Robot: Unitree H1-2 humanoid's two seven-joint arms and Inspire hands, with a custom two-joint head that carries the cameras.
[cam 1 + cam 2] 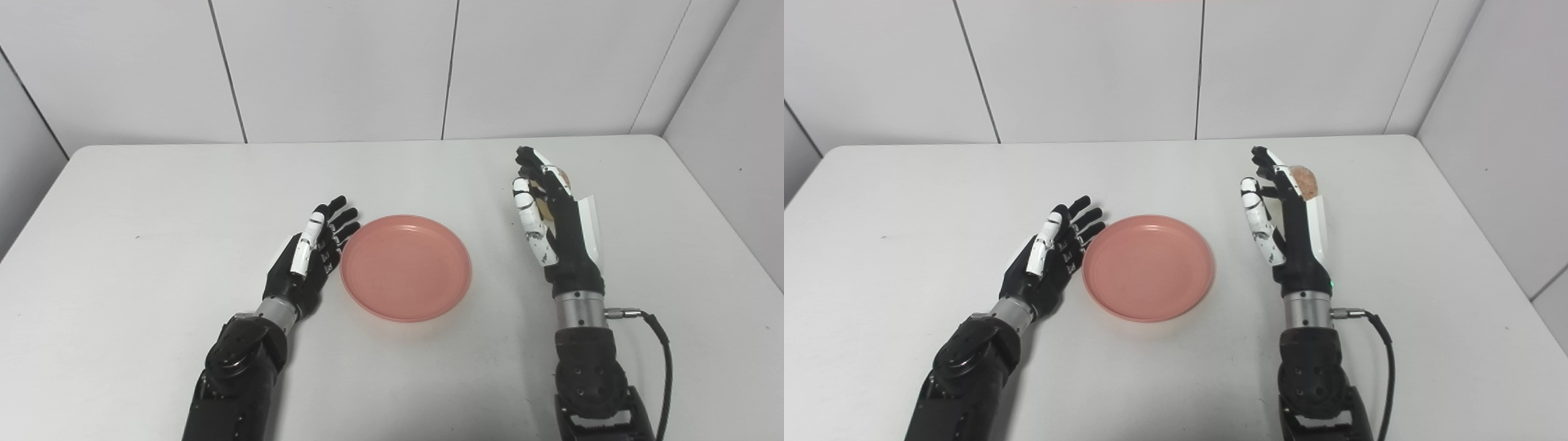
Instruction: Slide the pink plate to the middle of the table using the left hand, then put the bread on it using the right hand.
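The white tabletop (153, 202) carried the pink plate (406, 267) near its middle. The left hand (309, 251) lay open, fingers touching the plate's left rim. The right hand (1289, 220) stood beside the bread (1306, 179) (grip unclear); it would do best closing gently, then lifting it over the rim.

Bare counter (153, 202) lies wide around the pink plate (405, 267); left hand (311, 254) flanks its left rim; right hand (548, 223) stands well apart.
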